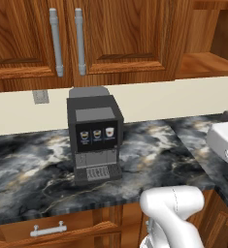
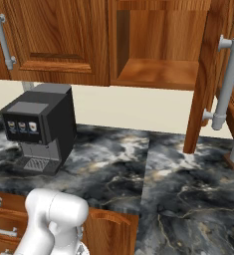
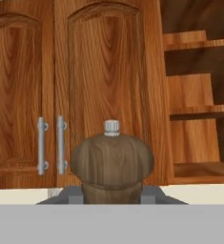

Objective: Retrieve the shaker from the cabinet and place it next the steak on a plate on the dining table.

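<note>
- Shaker [image 3: 112, 167]: brown wood, domed top with a small ribbed silver knob; sits close to the hand camera, rising from the bottom of the hand view, in front of the cabinet doors and clear of the shelves.
- Gripper [image 3: 112, 196]: jaws spread wide around the shaker; only grey parts of the hand show on either side of the shaker's lower body.
- Cabinet [image 3: 104, 71]: reddish-brown wall unit; two closed panelled doors with a pair of grey bar handles [image 3: 50, 145] side by side where the doors meet.
- Open bay [image 2: 158, 47]: to the right of the closed doors; bare wooden shelves, three seen in the hand view.
- Open door [image 2: 215, 74]: swung out at the right of the bay, with a grey bar handle.
- Coffee machine [image 1: 95, 138]: black and grey, upright on the counter below the closed doors, against the cream wall.
- Counter [image 1: 154, 160]: black-and-grey marbled top, wood drawers beneath.
- Arm [image 1: 176, 213]: white elbow low in both base views, in front of the counter edge.
</note>
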Tool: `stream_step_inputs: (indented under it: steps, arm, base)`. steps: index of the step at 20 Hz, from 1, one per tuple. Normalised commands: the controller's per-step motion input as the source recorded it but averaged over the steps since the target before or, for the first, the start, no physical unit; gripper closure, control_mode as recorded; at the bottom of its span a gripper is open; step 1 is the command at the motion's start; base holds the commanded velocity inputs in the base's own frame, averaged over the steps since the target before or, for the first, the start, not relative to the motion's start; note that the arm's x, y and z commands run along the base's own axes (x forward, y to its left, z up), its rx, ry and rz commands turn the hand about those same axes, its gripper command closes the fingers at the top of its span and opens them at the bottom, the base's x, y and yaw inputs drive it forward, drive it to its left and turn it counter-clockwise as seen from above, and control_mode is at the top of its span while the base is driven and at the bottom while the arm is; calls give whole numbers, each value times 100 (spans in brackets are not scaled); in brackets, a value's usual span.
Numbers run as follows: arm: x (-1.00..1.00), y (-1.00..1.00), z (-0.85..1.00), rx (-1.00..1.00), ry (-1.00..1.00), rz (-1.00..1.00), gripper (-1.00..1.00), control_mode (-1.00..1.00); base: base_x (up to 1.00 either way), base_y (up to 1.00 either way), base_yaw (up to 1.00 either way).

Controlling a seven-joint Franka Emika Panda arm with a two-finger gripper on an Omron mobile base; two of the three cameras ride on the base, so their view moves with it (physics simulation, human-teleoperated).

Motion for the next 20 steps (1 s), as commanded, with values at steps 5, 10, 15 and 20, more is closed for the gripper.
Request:
stream_step_inputs:
  steps: [5,10,15,20]
  arm:
    - [41,-3,-58,-2,7,0,100,-100]
    - [24,0,-39,-6,0,0,100,-100]
    - [4,0,-45,-11,0,1,100,-100]
    - [0,2,-10,-2,0,1,100,100]
  base:
    - [0,0,0]
    - [0,0,0]
    - [0,0,0]
    - [-72,25,15]
